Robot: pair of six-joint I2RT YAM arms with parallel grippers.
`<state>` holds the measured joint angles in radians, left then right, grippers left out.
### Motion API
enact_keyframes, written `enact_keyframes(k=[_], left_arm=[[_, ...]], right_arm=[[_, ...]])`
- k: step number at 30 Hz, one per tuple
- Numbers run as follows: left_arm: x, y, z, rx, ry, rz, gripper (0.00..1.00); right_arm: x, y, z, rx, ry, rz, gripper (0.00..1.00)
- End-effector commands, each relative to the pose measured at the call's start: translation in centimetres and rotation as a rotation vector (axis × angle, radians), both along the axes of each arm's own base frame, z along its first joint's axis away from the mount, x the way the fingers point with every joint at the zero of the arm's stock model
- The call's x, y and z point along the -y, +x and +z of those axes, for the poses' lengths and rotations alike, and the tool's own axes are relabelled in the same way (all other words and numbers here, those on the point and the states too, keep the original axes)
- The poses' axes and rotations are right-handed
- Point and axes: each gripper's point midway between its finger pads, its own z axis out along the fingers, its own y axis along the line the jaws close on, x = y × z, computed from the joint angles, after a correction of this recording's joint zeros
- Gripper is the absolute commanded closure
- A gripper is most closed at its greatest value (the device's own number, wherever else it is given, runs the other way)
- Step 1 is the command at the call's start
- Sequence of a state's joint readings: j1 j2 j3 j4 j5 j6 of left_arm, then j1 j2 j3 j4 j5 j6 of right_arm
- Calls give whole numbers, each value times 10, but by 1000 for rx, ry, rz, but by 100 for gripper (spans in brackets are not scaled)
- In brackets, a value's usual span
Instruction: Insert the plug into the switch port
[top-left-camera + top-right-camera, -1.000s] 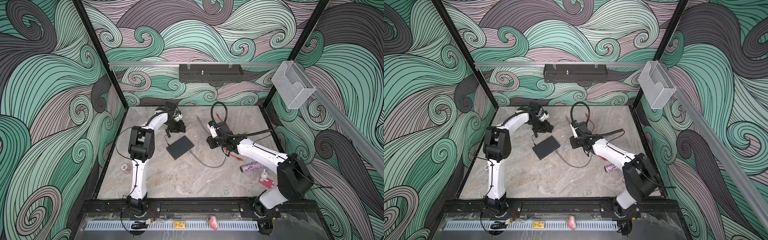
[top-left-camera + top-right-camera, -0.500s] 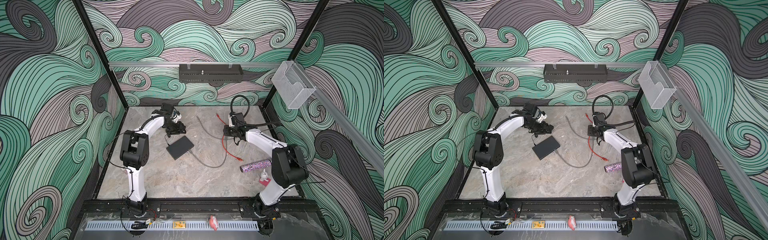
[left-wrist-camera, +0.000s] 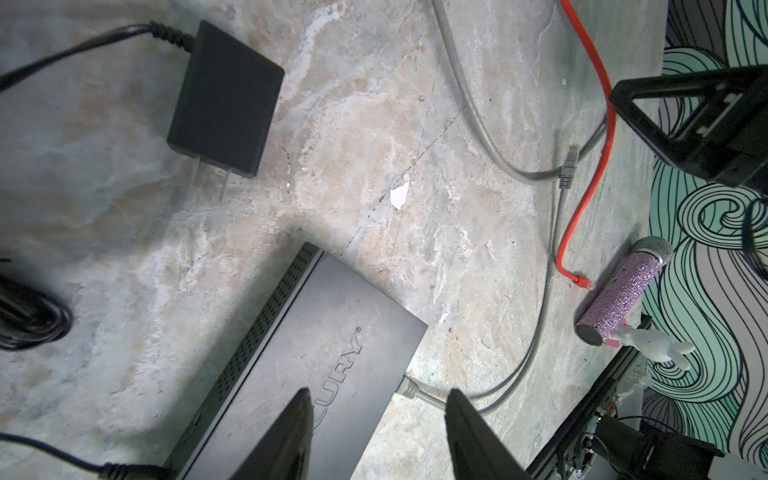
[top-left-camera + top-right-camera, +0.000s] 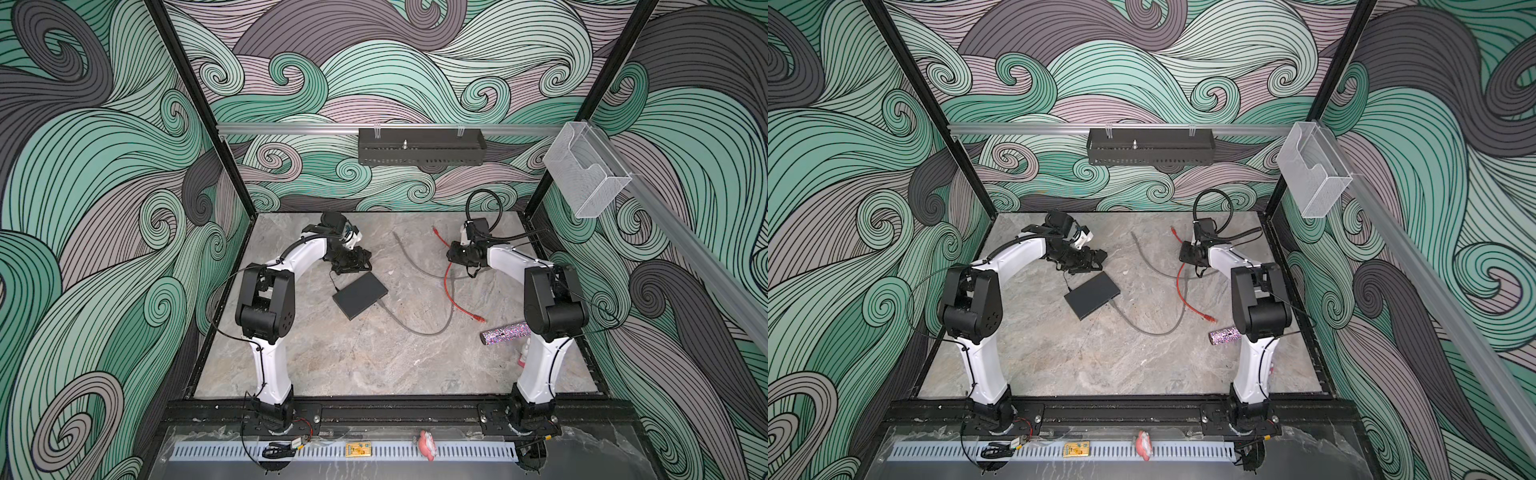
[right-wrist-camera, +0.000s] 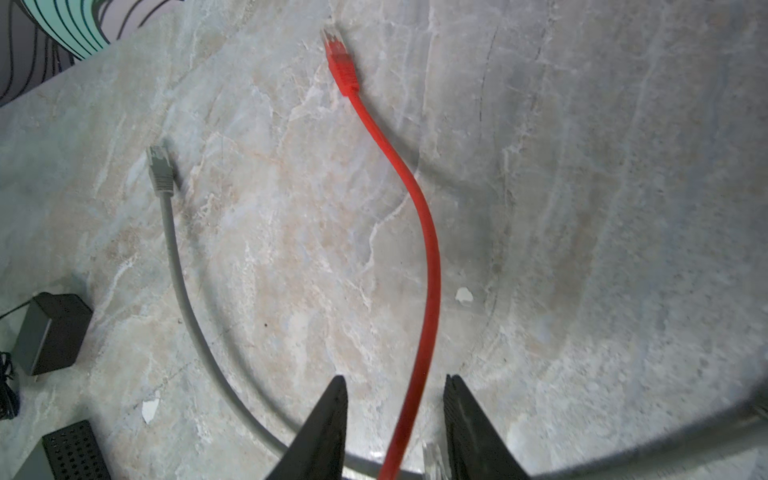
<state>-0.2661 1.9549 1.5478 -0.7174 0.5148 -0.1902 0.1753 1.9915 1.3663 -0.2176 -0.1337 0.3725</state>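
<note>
The switch (image 4: 360, 296) (image 4: 1092, 296) (image 3: 316, 353) lies flat left of the table's middle. One plug (image 3: 409, 388) of a grey cable (image 4: 419, 330) sits in its side; the other plug (image 5: 160, 170) (image 3: 568, 166) lies loose right of the middle. A red cable (image 4: 451, 291) (image 5: 430, 257) lies on the right with both red plugs (image 5: 338, 62) (image 4: 480, 319) free. My left gripper (image 4: 363, 264) (image 3: 378, 399) hovers open over the switch's far corner. The right gripper (image 4: 453, 255) (image 5: 395, 380) is open above the red cable, which runs between its jaws untouched.
A black adapter cube (image 3: 226, 97) with a thin cord lies behind the switch. A glittery purple cylinder (image 4: 505, 332) (image 3: 619, 291) and a small white figure (image 3: 652, 345) lie near the right arm's base. A black tray (image 4: 420, 146) and a clear bin (image 4: 586, 170) hang on the walls.
My right gripper has pulled back from the middle, beside the switch, to the back right over the red cable. The left arm's elbow has swung outward; its gripper stays near the switch.
</note>
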Motion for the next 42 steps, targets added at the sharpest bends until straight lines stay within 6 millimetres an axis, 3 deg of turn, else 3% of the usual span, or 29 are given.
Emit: enact_keyframes(k=[1,9,21,30,38,42], left_arm=[[5,-4,15,36,-27,-27,45],[6,-8,14,34,-35,-33,46],[7,-12,16,35,-42,-37,46],[6,-12,15,37,-32,-37,46],[6,-9,18,45,-30,-36,46],[6,-9,20,50,-33,-34,46]], right_arm=[[-12,6,2,-2,68,5,63],[-19,6,2,-7,145,18,75],[-26,1,-19,-75,163,54,68],[-27,2,-30,-85,171,46,76],[-31,0,20,36,202,79,85],[-36,-12,49,85,185,125,87]])
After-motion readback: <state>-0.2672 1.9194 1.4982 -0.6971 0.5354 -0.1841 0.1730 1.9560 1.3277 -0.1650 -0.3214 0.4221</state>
